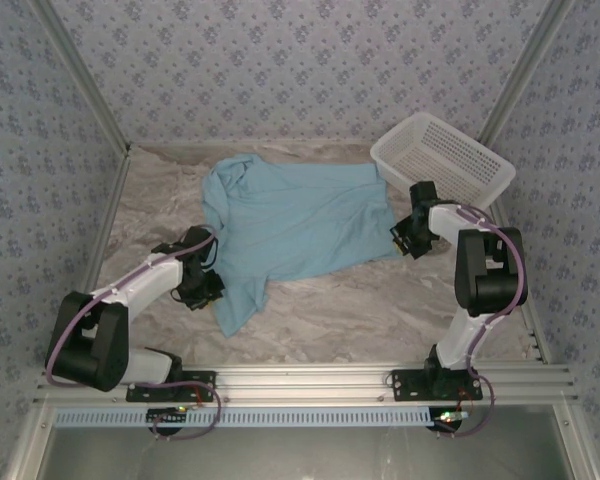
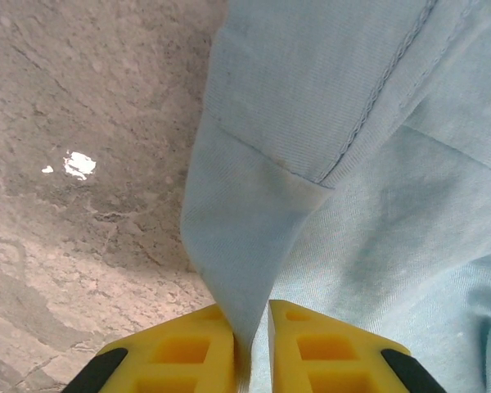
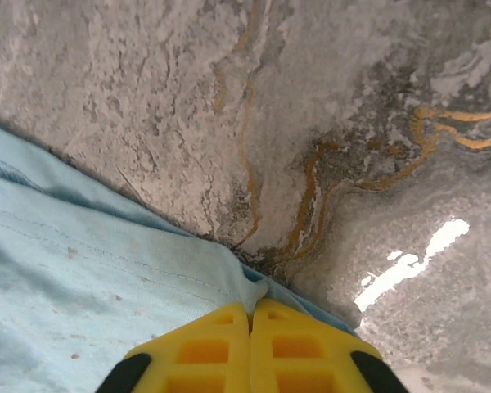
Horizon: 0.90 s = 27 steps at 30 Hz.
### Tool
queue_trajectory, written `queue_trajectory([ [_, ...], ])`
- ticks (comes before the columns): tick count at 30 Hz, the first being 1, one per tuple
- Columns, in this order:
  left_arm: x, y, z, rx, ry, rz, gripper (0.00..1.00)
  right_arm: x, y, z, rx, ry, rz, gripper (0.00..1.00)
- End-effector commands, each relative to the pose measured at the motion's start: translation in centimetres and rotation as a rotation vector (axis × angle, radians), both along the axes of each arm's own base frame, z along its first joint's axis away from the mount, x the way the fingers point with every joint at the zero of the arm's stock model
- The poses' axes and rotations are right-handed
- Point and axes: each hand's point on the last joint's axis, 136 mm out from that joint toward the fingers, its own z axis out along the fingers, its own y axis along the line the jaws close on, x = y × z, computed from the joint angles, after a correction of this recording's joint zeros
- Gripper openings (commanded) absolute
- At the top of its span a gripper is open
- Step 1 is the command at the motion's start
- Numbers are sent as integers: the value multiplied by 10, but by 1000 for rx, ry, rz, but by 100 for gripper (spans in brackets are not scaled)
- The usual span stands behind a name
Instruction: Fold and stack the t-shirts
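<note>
One light-blue t-shirt (image 1: 290,225) lay spread and unfolded on the table (image 1: 380,310), near the single white mesh basket (image 1: 480,165). Two grippers held it: the left gripper (image 2: 251,315) pinched a ridge of cloth at its left edge, and the right gripper (image 3: 250,311) was pressed together on the right hem corner, apparently so both sides could be lifted for a fold.

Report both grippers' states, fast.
Left gripper: closed, pinching a fold of the t-shirt.
Right gripper: closed on the t-shirt's edge.
</note>
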Motion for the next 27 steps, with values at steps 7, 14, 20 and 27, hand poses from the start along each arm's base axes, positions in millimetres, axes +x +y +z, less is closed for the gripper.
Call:
queue_trajectory([
  [7, 9, 1, 21, 16, -49, 0, 13, 1, -2, 54, -76, -67, 54, 1],
  [14, 18, 3, 42, 19, -88, 25, 9, 8, 1, 110, -88, -167, 89, 0],
  [20, 22, 15, 63, 53, -113, 52, 5, -13, 5, 134, -111, -165, 156, 0],
  [27, 23, 29, 61, 44, -106, 88, 3, -78, -1, 84, -125, -54, 188, 0],
])
